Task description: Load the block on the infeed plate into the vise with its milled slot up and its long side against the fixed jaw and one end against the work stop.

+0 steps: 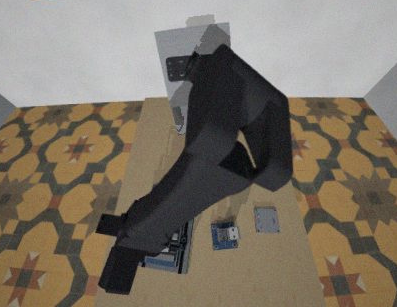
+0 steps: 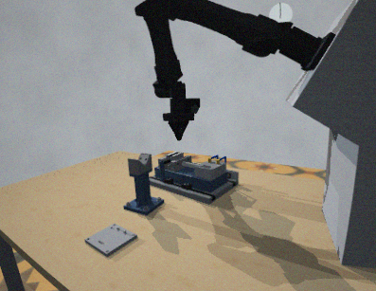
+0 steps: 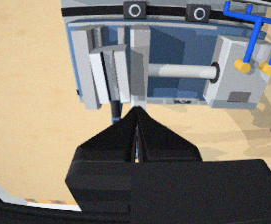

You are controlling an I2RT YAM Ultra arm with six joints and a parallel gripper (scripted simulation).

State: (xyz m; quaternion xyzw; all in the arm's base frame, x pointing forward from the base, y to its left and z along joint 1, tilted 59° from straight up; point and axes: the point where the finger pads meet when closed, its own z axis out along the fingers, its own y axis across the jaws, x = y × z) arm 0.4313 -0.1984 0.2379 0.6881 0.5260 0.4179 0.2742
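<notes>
On the tabletop, from left to right: the bare infeed plate, the V-block on its post for regripping, then the open vise. The end effector hangs above the vise, fingers closed on nothing. The part appears to lie between the jaws as a pale grey block, slot indistinct.

From my feed: matte black six-joint arm, blocky faceted links, thicker segments near the mount, slimmer toward the wrist. No cables, screws or markings that I can make out on the links. Black parallel gripper tapers to a wedge-shaped point; stepped square shoulders just above it. In the wrist view the jaws meet along a thin seam with a small pale glint in it, the housing behind a plain black slab.
</notes>
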